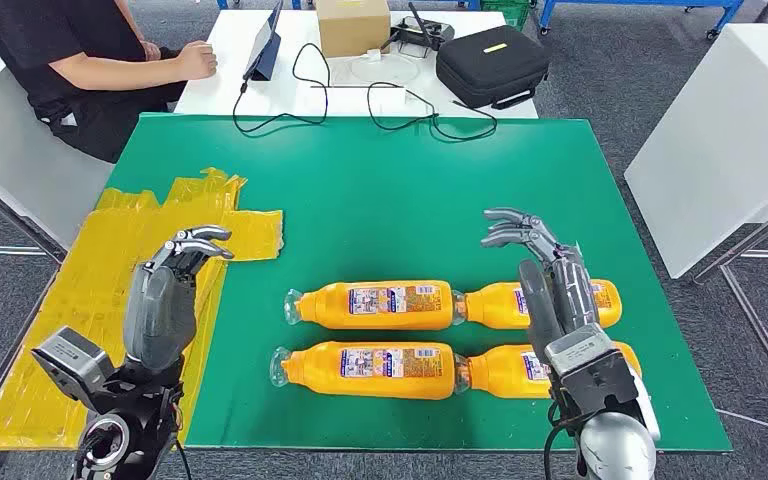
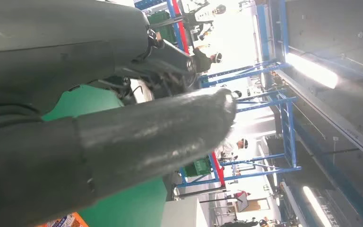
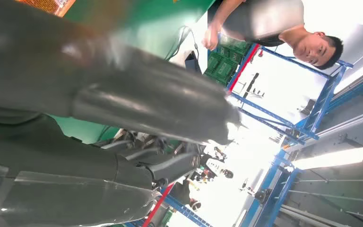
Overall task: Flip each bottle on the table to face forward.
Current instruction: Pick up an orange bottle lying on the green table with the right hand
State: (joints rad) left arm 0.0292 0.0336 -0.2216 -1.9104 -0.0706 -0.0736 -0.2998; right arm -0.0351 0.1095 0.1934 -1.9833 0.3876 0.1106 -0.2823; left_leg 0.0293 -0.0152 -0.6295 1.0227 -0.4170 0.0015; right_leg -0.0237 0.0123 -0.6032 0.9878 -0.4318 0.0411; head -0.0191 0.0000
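- Four orange bottles are lying on their sides in two rows on the green table (image 1: 380, 190), near the 6 o'clock edge as the head camera sees it, all with printed labels showing.
- The far-left bottle (image 1: 372, 304) is lying cap toward 9 o'clock, its base just beside the cap of the far-right bottle (image 1: 520, 305).
- The near-left bottle (image 1: 365, 369) is sitting in the same way in front, end to end with the near-right bottle (image 1: 505, 371).
- The right hand (image 1: 550, 270) is hovering above the two right-side bottles, partly covering them, fingers close together and lightly curled toward 9 o'clock, gripping nothing.
- The left hand (image 1: 165, 290) is hanging at 9 o'clock over a patch of yellow tape (image 1: 90, 300), well apart from the bottles, fingers loosely apart and holding nothing.
- A person (image 1: 90, 60) in a dark shirt is sitting at 11 o'clock beside a white table (image 1: 220, 70) carrying a cardboard box (image 1: 352, 25), a black case (image 1: 490, 65) and black cables (image 1: 380, 110).
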